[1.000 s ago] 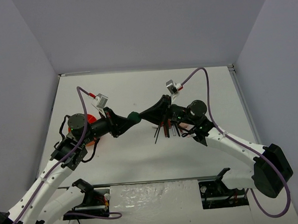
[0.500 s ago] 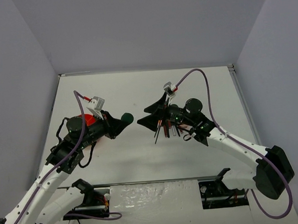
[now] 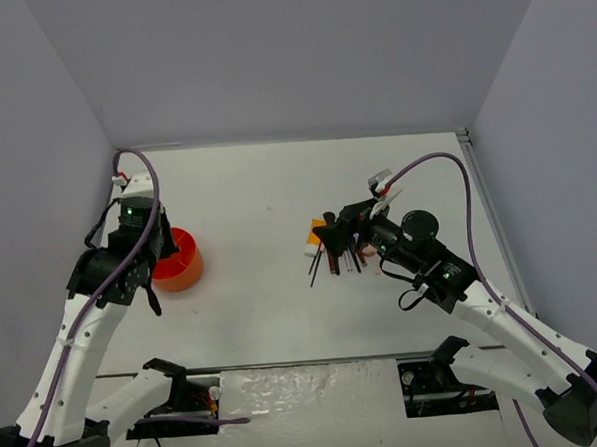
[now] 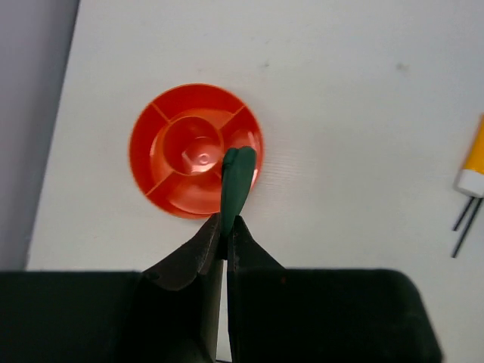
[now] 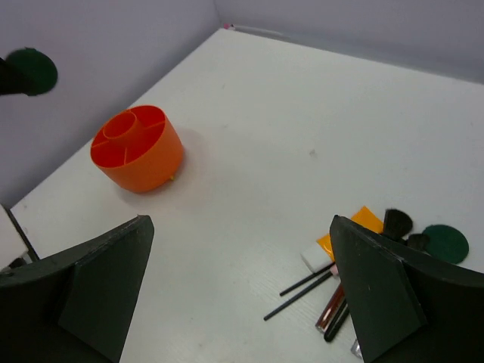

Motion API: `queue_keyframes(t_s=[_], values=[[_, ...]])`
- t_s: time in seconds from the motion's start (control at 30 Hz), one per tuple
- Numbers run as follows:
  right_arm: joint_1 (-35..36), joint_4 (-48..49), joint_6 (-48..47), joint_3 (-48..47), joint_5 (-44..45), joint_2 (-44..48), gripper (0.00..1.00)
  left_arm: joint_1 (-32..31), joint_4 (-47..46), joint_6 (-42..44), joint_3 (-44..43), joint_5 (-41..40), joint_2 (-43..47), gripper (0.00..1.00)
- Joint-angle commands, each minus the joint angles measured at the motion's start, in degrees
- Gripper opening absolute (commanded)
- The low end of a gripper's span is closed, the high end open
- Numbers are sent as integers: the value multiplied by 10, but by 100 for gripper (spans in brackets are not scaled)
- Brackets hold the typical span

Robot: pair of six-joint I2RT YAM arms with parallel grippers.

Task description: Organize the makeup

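A white table point(image 3: 256, 186) is seen from above, with the two arms spread towards its opposite sides. Near the left edge stands a round orange divided tub point(image 4: 181, 144), with a central well and outer compartments, all seen bare in the left wrist view. The left gripper point(image 4: 227, 225) is clamped on a dark green compact point(image 4: 236, 178), which is held edge-on in the air, raised above the tub and lined up with its rim in that view. The right gripper point(image 5: 240, 221) is held with its fingers spread wide, nothing between them, above the remaining makeup. There, an orange-white tube point(image 5: 355, 224), a second green compact point(image 5: 446, 243), a black brush point(image 5: 397, 221) and thin black pencils point(image 5: 302, 291) are gathered close together.
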State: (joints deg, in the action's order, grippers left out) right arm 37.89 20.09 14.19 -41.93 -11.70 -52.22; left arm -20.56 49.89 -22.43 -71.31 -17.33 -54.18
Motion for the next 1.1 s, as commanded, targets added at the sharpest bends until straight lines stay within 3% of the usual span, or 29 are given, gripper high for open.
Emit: queue_keyframes(t_s=[0.0, 0.1, 0.17, 0.57, 0.93, 1.07], values=[[-1, -5, -29, 23, 34, 20, 100, 135, 38, 83, -34, 34, -41, 0], [-1, -7, -30, 38, 35, 40, 100, 225, 34, 104, -37, 102, -69, 0], [-1, -3, -29, 47, 33, 48, 100, 240, 32, 115, -43, 109, -93, 0], [0, 5, -24, 54, -6, 59, 100, 269, 2, 151, -54, 98, -242, 0], [-1, 8, -27, 58, -2, 56, 100, 279, -31, 150, -19, 108, -269, 1], [-1, 5, -28, 57, 7, 55, 100, 279, -34, 147, -10, 122, -285, 8]])
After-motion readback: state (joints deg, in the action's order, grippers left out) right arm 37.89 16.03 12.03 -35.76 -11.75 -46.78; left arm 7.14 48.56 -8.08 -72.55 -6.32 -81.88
